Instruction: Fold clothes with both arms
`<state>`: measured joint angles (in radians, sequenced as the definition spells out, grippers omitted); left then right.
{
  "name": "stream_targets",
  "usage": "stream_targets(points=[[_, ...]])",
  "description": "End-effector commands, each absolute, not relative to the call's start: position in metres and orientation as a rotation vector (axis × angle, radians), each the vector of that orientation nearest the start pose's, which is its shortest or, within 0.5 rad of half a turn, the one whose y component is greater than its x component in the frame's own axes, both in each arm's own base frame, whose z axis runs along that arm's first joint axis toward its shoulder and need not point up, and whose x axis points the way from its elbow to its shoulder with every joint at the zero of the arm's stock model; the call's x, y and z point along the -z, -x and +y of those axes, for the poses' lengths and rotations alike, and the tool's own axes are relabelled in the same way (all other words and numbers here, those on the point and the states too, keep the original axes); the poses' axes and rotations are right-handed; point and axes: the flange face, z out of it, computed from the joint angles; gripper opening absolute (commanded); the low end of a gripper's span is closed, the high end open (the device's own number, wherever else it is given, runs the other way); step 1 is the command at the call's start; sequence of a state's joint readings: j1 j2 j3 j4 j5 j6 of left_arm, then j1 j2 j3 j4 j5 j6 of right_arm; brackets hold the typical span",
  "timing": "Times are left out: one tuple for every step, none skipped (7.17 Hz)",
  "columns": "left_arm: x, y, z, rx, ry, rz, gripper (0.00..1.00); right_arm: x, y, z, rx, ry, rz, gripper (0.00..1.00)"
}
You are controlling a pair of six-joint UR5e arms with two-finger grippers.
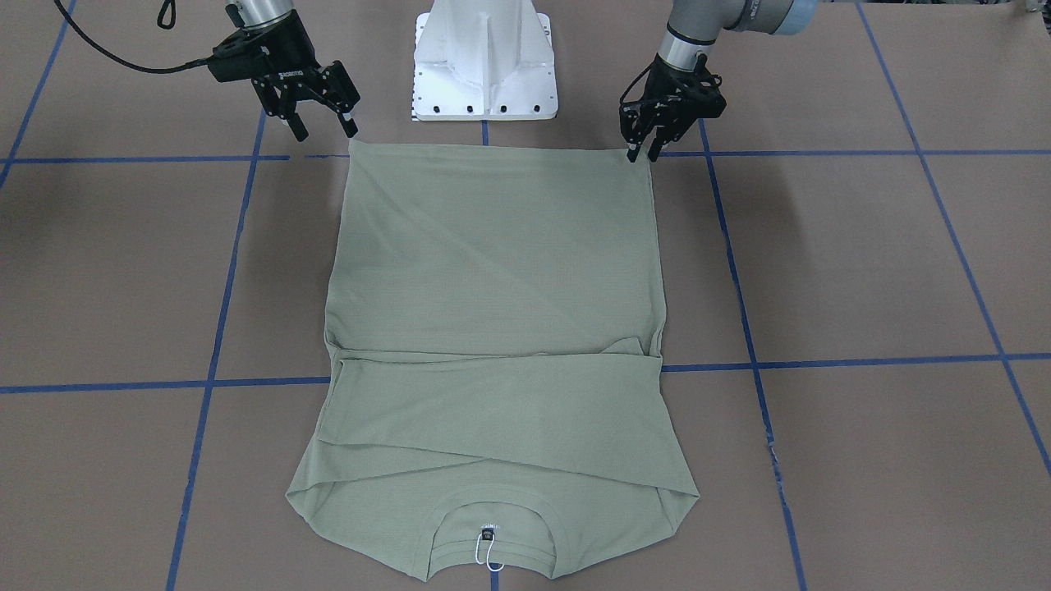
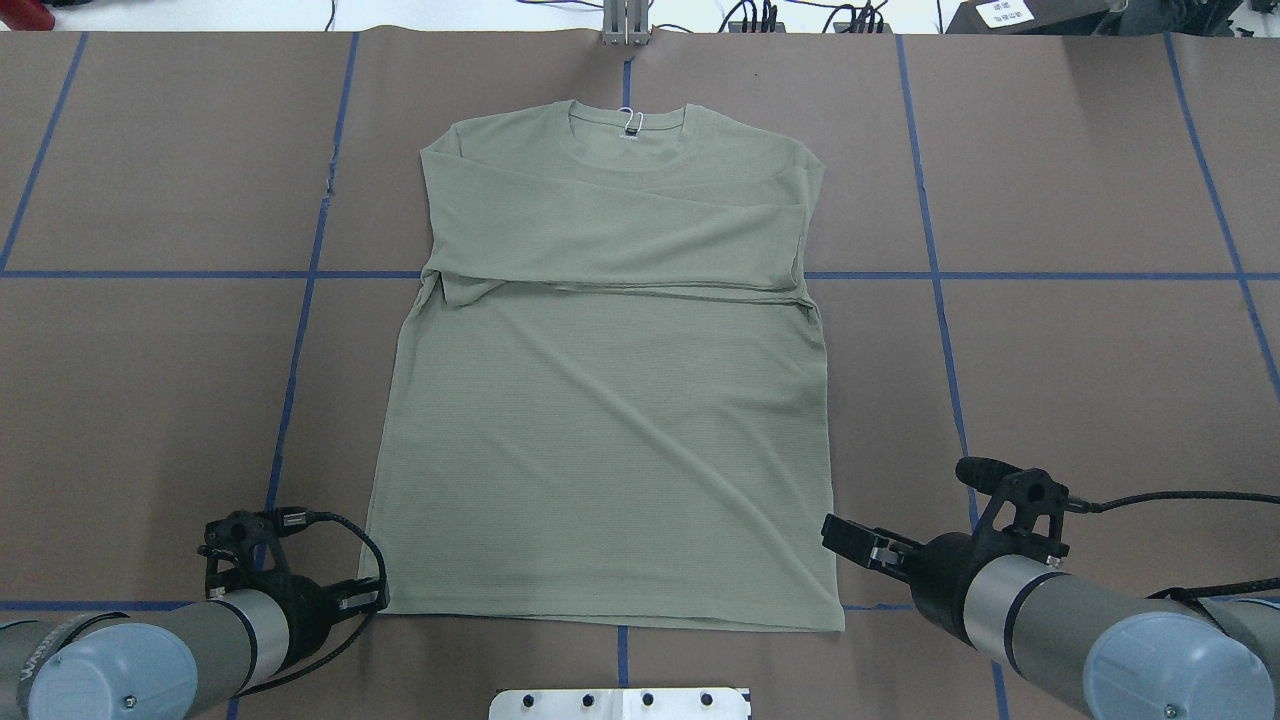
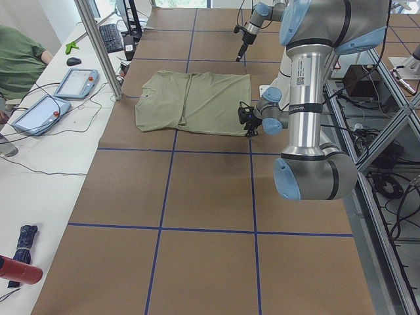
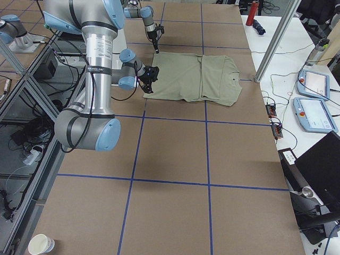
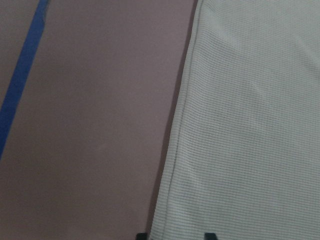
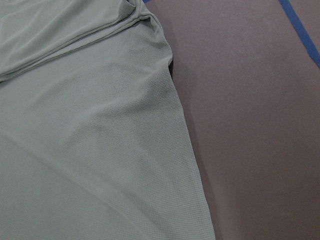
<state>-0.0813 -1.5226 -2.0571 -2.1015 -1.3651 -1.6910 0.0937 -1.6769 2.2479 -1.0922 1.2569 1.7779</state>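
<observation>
Sage-green shirt [image 2: 600,420] flat, sleeves [image 2: 620,240] folded across chest; collar [image 2: 630,125] far, hem [image 2: 610,615] near, long axis near-far. Fingers apart on left claw [image 1: 642,154], right claw [image 1: 326,130], by hem corners.

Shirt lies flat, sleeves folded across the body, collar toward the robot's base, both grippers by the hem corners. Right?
No. The collar points away from the base; the hem is the edge nearest it, as the overhead exterior view shows. The rest holds.

Even bright light, soft wrist views
</observation>
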Motion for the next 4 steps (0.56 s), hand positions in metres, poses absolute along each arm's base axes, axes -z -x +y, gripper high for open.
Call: stream_targets(points=[[-0.3934,-0.4580,-0.1906,0.282,-0.169,0.973,0.13,-0.3332,0.4017,-0.1993,-0.433,-0.234,-1.065,0.99],[-0.3934,-0.4573,-0.1905,0.279,-0.170,0.972,0.00,-0.3346,0.4031,-0.1982,-0.430,-0.233,-1.063,0.99],[-0.3904,-0.4558,-0.1911,0.279,-0.172,0.978,0.00,-0.3360,0.4067,-0.1948,-0.426,-0.228,-1.058,0.96],[-0.3873,-0.4537,-0.1917,0.280,-0.173,0.984,0.00,-0.3349,0.4084,-0.1902,-0.518,-0.180,-1.074,0.85]])
